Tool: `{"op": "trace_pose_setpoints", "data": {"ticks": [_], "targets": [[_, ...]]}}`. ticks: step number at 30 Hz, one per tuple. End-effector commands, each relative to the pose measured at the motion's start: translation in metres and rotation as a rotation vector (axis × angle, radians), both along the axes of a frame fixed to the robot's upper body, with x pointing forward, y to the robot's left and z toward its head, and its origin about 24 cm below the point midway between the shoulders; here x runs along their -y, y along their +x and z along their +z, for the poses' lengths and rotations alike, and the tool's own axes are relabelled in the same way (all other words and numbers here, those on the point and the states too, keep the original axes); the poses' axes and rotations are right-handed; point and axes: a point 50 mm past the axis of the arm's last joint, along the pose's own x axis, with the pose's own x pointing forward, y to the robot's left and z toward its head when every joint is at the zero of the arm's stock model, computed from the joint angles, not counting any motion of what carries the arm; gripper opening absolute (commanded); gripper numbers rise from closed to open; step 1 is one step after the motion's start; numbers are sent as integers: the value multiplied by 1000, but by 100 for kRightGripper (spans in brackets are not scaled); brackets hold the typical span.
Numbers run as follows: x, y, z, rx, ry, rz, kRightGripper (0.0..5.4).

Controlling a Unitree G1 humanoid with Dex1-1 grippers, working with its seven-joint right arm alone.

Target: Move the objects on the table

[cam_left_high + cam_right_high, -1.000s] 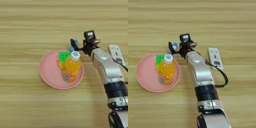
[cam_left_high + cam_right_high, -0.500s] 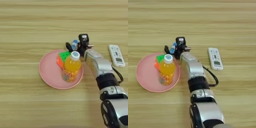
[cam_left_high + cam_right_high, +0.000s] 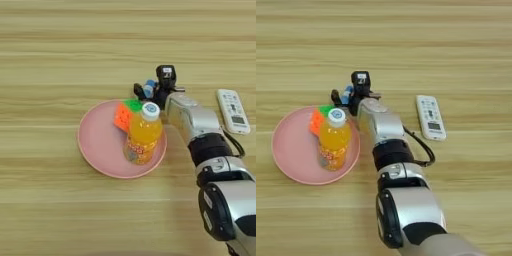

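The tool (image 3: 148,90) sits just past the far right rim of the pink plate (image 3: 97,150), its black fingers still open around the blue-and-white tube (image 3: 149,88), which shows between them just above the surface (image 3: 60,55). On the plate, the orange juice bottle (image 3: 143,134) stands upright at the right side, its white cap close to the tool, and the puzzle cube (image 3: 124,113) lies just behind it, touching it on the left. The white remote (image 3: 233,110) lies flat on the surface well to the right of the silver forearm (image 3: 192,117), apart from everything else. Compared with a second ago, the tool has come down to the tube at the plate's far edge, and the forearm now slants up and to the left from the lower right. Bottle and remote keep their places, but the cube has turned.
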Motion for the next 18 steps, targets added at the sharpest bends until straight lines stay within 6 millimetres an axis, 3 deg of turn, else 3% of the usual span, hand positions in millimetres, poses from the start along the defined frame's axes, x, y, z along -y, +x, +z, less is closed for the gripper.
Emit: {"op": "trace_pose_setpoints", "data": {"ticks": [1,18], "targets": [[-4,15,31,69,-30,7,438],[-1,16,36,27,-89,-21,252]]}}
